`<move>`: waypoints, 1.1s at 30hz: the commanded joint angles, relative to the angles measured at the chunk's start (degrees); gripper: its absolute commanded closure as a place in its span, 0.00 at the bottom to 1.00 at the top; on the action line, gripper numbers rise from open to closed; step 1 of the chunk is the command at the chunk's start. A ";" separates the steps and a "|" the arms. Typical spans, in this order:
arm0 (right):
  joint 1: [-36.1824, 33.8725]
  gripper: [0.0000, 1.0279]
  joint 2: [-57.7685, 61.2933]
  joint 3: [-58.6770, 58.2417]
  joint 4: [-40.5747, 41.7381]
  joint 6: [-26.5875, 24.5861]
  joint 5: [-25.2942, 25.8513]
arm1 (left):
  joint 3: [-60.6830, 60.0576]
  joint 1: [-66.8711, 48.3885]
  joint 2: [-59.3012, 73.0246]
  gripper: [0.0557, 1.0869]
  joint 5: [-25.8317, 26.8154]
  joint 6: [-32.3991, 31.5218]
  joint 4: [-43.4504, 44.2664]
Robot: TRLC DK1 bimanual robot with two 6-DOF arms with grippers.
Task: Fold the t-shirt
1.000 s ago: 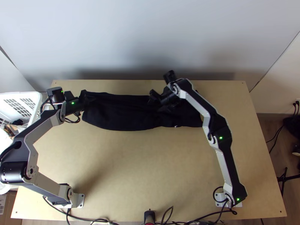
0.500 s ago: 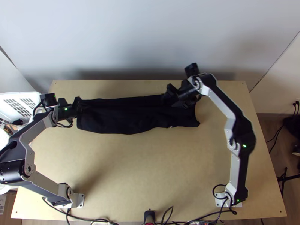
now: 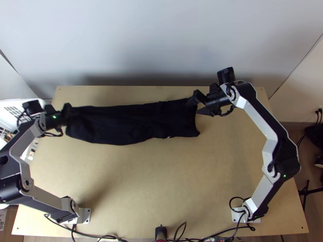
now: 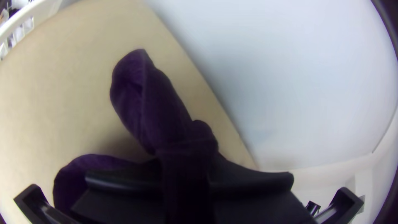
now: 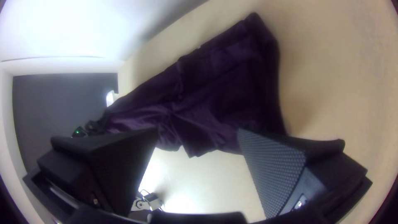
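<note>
In the top view the dark t-shirt [image 3: 121, 125] lies as a long, narrow folded strip across the table's far part. At the strip's left end is my left gripper [image 3: 68, 113]; in the left wrist view that gripper [image 4: 186, 178] is shut on bunched cloth [image 4: 153, 99], with a loose flap beside its fingers. At the strip's right end stands my right gripper [image 3: 196, 105], open. The right wrist view shows the open right gripper [image 5: 198, 137] with its fingers wide apart and the t-shirt [image 5: 219, 87] beyond them, not gripped.
A white basket [image 3: 16, 105] stands at the table's left edge, close to the left arm. Behind the table's far edge rises a pale wall [image 3: 161, 40]. Bare wood [image 3: 161, 181] lies between the arms' bases, with cables [image 3: 109, 237] along the near edge.
My left gripper has moved left, and the t-shirt has slid left with it. The right gripper has moved right, from over the cloth to its right end.
</note>
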 commanded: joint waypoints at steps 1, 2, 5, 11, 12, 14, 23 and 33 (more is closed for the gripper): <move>-0.19 0.14 -2.41 -2.76 1.42 -0.39 -0.03 | 5.70 -1.36 -4.13 0.97 -2.26 -0.96 -0.12; -0.28 0.14 -2.49 -2.94 1.51 -0.39 -0.03 | 6.49 -2.51 -4.57 0.97 -2.96 -0.96 0.23; -0.63 0.14 -2.93 -2.94 1.68 -0.39 -0.03 | 8.16 -5.32 -4.92 0.97 -4.55 -0.87 0.67; -2.74 0.14 -4.25 -3.90 1.68 -0.48 -0.03 | 9.83 -11.65 -4.22 0.97 -6.57 -2.37 3.31; -3.09 0.14 -4.51 -4.26 1.68 -0.48 -0.03 | 10.45 -12.88 -3.95 0.97 -6.92 -2.81 3.66; -3.35 0.14 -5.22 -5.14 1.68 -0.66 -0.03 | 11.68 -15.51 -2.81 0.97 -7.53 -3.95 4.10; -3.97 0.14 -7.77 -8.65 2.30 -0.66 -0.03 | 17.30 -27.91 2.20 0.97 -9.73 -7.11 4.18; -5.02 0.14 -7.68 -9.27 2.65 -0.57 -0.03 | 24.34 -37.66 8.62 0.97 -12.11 -9.31 2.34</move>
